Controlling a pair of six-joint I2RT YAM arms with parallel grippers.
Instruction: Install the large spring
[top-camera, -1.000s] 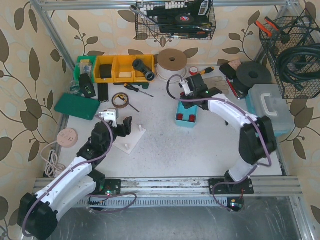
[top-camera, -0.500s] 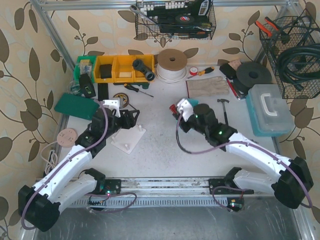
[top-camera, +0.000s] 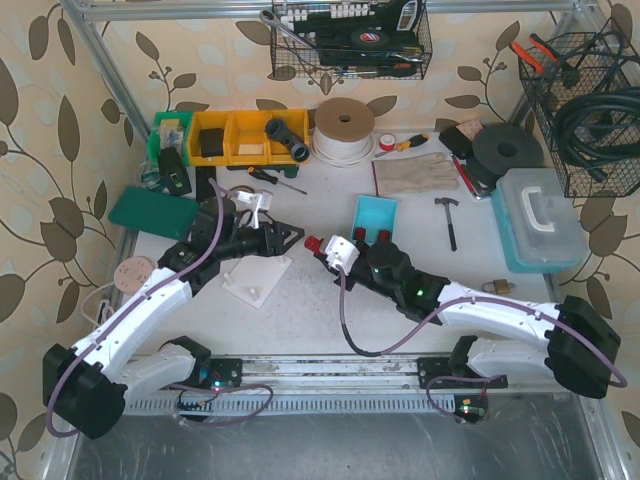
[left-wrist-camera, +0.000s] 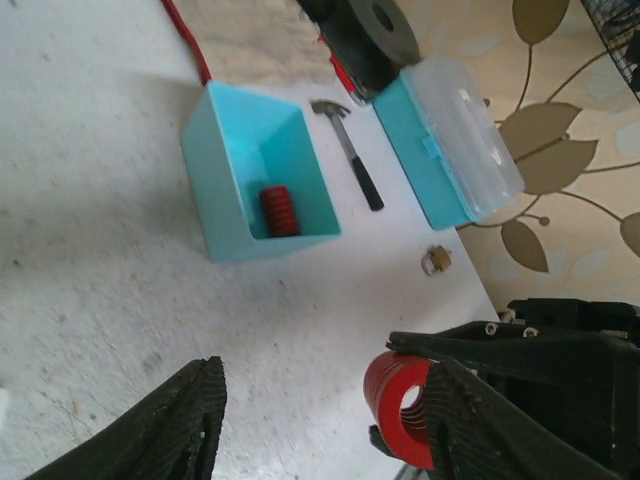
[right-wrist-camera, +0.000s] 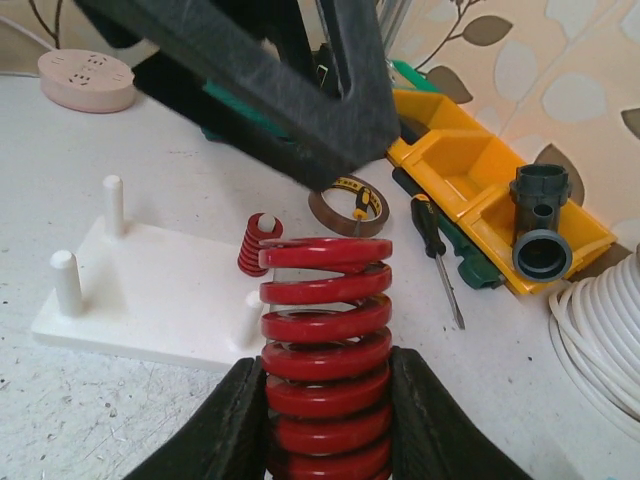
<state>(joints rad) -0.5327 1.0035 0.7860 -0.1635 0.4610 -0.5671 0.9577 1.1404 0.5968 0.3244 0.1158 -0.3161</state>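
2 arms meet near mid-worktop, left of centre. Right claw (right-wrist-camera: 326, 405) is clamped on the large spring (right-wrist-camera: 325, 300), pinching the coils nearest the wrist; outer coils free. Spring looks carried clear of the worktop, just beside the peg base (right-wrist-camera: 150, 290), on no peg yet. Base: 3 bare pegs, 1 carrying a small spring (right-wrist-camera: 255, 248). Left claw (left-wrist-camera: 322, 400) wide, empty, hanging close by the large spring. Teal bin (left-wrist-camera: 225, 200) toward the far edge, 2 springs inside.

Risks, judged:
- Left claw crowds the approach; fingers could clash.
- Round coils could roll or squirt out of the pinch.
- Off-axis descent would catch a peg tip and shove or tip the base, which looks unfastened.
- Could snag the small spring.
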